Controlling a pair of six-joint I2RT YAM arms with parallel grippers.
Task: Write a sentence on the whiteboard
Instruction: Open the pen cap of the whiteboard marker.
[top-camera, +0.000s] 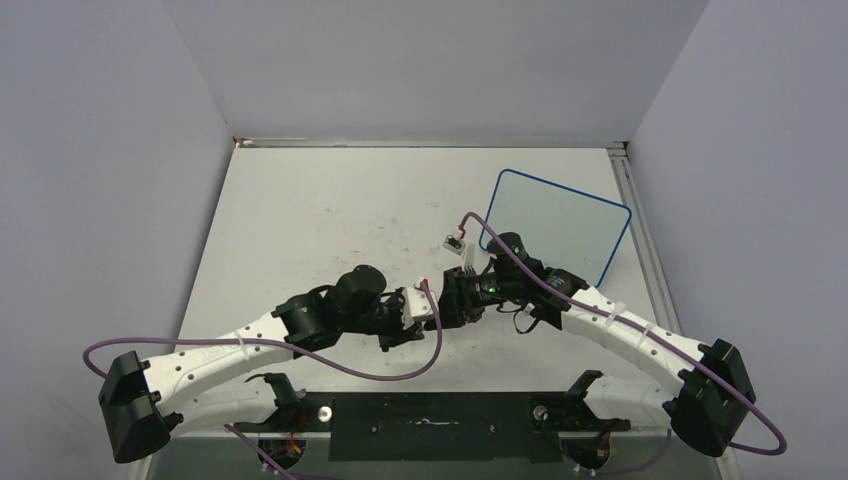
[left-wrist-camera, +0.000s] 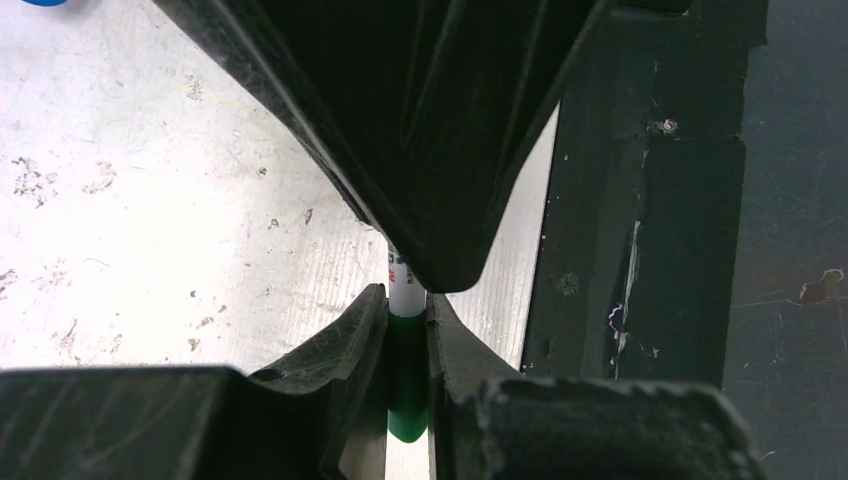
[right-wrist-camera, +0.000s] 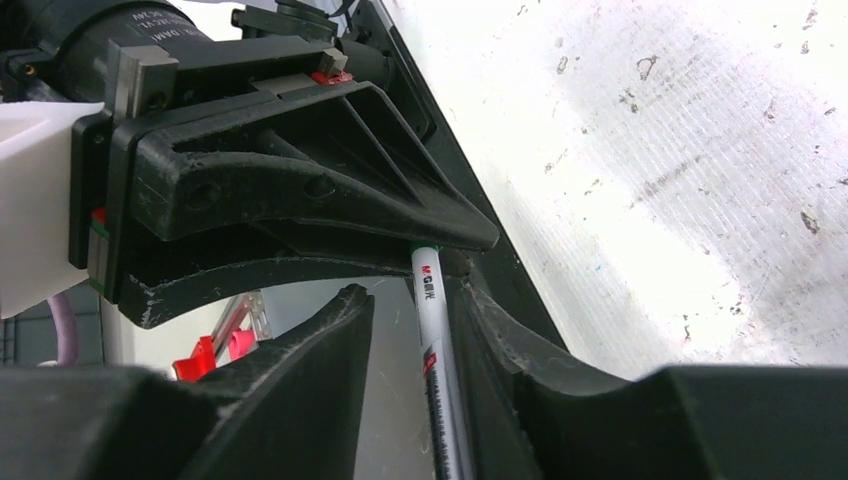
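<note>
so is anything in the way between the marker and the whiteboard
Nothing loose shows between them. The marker is at the left gripper and right gripper; only the right arm's wrist overlaps the whiteboard's near corner.

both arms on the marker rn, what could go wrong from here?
1. Left end effector pinches the marker at its green end. In the right wrist view a gap shows beside the barrel, so the right end effector may slip if the arms pull apart.
2. The right arm's cable loops near the whiteboard corner; a swing might nudge it.
</note>
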